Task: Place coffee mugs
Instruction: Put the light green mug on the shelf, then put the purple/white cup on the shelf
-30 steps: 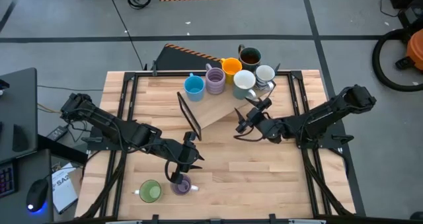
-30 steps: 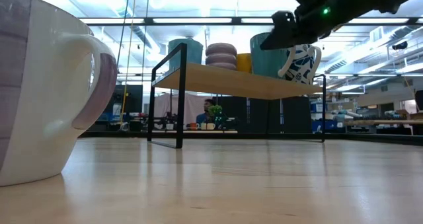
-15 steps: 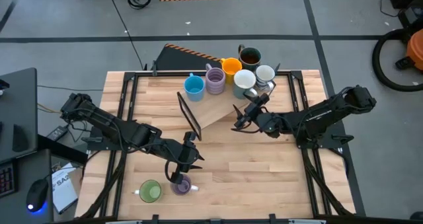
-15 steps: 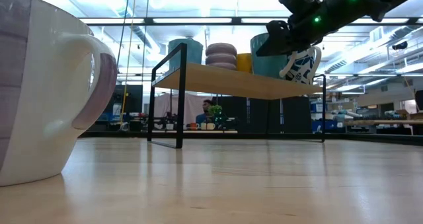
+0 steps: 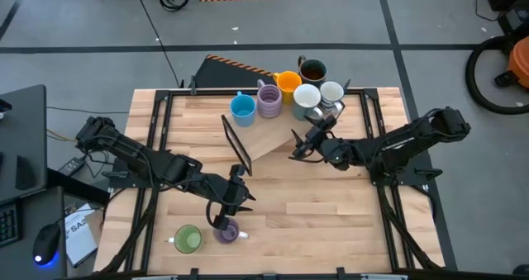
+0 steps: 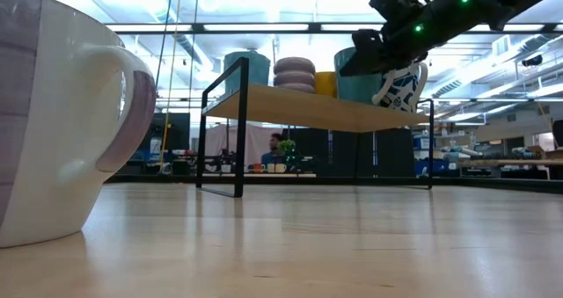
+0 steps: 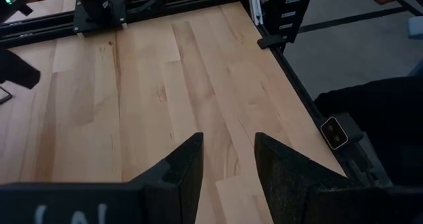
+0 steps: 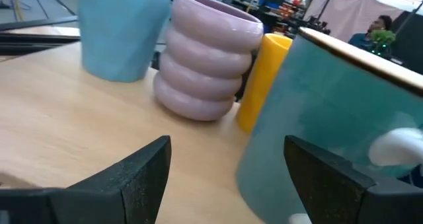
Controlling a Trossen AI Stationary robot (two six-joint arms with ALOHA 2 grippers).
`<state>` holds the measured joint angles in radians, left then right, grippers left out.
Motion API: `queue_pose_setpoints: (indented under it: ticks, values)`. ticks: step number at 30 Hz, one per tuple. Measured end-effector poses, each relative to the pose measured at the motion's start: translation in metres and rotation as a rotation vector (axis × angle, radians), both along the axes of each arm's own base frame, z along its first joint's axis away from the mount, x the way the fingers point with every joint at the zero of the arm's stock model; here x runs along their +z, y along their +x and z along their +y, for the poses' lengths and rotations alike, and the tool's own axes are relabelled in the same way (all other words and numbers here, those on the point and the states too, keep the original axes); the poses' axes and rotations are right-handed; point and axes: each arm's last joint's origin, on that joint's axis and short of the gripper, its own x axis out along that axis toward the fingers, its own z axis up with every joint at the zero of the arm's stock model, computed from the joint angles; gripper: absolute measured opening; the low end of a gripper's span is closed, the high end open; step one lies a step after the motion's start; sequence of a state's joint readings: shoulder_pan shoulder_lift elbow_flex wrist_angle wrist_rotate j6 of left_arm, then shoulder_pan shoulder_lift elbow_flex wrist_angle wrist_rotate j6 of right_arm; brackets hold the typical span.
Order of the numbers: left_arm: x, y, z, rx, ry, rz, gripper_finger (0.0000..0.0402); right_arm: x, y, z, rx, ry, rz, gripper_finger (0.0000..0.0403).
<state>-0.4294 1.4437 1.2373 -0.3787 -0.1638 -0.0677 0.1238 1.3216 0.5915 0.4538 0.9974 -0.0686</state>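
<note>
High view: pale wooden table (image 5: pixel 331 214) in a black frame; on it a low wooden shelf (image 5: pixel 264 140) on black legs, set at an angle. On the shelf, upright with mouths up: blue mug (image 5: pixel 242 108), handle toward the table's far left corner; ribbed purple mug (image 5: pixel 269 101); orange mug (image 5: pixel 288 84); teal mug with white inside (image 5: pixel 305 101); white patterned mug (image 5: pixel 331 92); dark mug (image 5: pixel 312 70) at the far edge. Near the front left edge of the table: green mug (image 5: pixel 188 239) and a second purple mug (image 5: pixel 226 232), both upright. Left pincer (image 5: pixel 224 223) directly over that purple mug; it does not touch the mug. Right pincer (image 5: pixel 299 148) over the shelf's near edge, just beside the teal mug, spread. Grey floor around, a striped mat beyond the table. Low view: a large pale-purple mug fills the left edge, handle to the right; the shelf stands behind with five mugs in a row; a dark arm reaches in above them; a workshop lies beyond. Left wrist view: fingers (image 7: pixel 182 174) apart over bare table boards. Right wrist view: fingers (image 8: pixel 142 174) spread wide, empty, facing the blue, purple, orange and teal mugs; a person sits far back.
</note>
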Motion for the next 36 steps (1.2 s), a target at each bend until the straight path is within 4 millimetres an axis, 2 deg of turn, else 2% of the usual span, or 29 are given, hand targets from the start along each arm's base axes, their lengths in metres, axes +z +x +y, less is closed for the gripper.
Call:
queue_pose_setpoints:
  ticks: [3,9,17,23,27,31,36]
  values:
    - [0.000,0.000,0.000,0.001,0.000,0.003,0.0142,0.001,-0.001,0.011,0.011,-0.016,0.004,0.0299]
    - [-0.006,-0.004,0.000,-0.039,-0.035,0.087,0.0142,0.009,-0.009,0.044,0.062,-0.053,-0.034,0.0293]
    - [-0.011,-0.005,-0.008,-0.070,-0.123,0.156,0.0142,0.001,-0.017,0.084,0.222,0.088,-0.137,0.0289]
    - [-0.013,-0.008,-0.015,-0.016,-0.127,0.157,0.0142,-0.008,-0.024,0.111,0.301,0.201,-0.206,0.0288]
    - [-0.012,-0.012,-0.016,0.020,-0.174,0.225,0.0142,-0.016,-0.027,0.128,0.356,0.223,-0.207,0.0288]
    - [-0.018,-0.019,-0.025,0.023,-0.171,0.310,0.0142,-0.018,-0.024,0.146,0.377,0.175,-0.178,0.0288]
    - [-0.020,-0.025,-0.036,0.050,-0.237,0.351,0.0142,-0.021,-0.010,0.164,0.332,0.073,-0.121,0.0288]
